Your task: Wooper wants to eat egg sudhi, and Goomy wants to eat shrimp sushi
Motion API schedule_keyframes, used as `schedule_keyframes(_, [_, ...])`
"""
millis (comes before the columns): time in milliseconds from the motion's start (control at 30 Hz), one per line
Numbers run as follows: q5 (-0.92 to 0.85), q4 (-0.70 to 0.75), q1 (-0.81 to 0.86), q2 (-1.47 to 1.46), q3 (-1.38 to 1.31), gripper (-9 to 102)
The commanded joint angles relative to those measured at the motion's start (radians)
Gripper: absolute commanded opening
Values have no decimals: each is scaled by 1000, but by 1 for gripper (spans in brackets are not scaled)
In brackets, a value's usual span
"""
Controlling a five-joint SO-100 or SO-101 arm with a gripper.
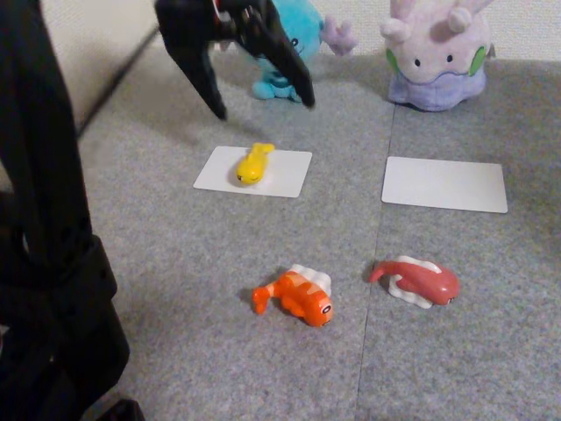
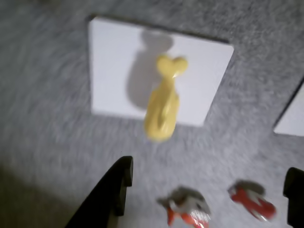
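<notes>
Egg sushi [image 1: 254,163] rests on white card [image 1: 289,175] before Wooper [image 1: 285,53]. Gripper [image 1: 263,103] hovers above, fingers spread, empty. I judge next: shrimp sushi [image 1: 296,298]; approach centered, straddle body, close gently, deliver to card [image 1: 444,184] before Goomy [image 1: 436,54].

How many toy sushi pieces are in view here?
3. The egg sudhi lies on the left white card; the shrimp sushi and a pink-red sushi lie on the carpet in front.
</notes>
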Motion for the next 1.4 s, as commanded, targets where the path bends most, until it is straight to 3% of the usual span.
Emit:
schedule_keyframes(0, [-75, 81, 14, 123, -38, 37])
schedule_keyframes(267, [-337, 252, 91, 273, -35, 36])
schedule_keyframes(467, [-505, 253, 183, 354, 48, 36])
schedule_keyframes(800, [-678, 227, 238, 581, 425, 36])
schedule_keyframes(1067, [-1063, 202, 314, 730, 689, 36])
schedule_keyframes(1367, [-1465, 172, 565, 568, 726, 36])
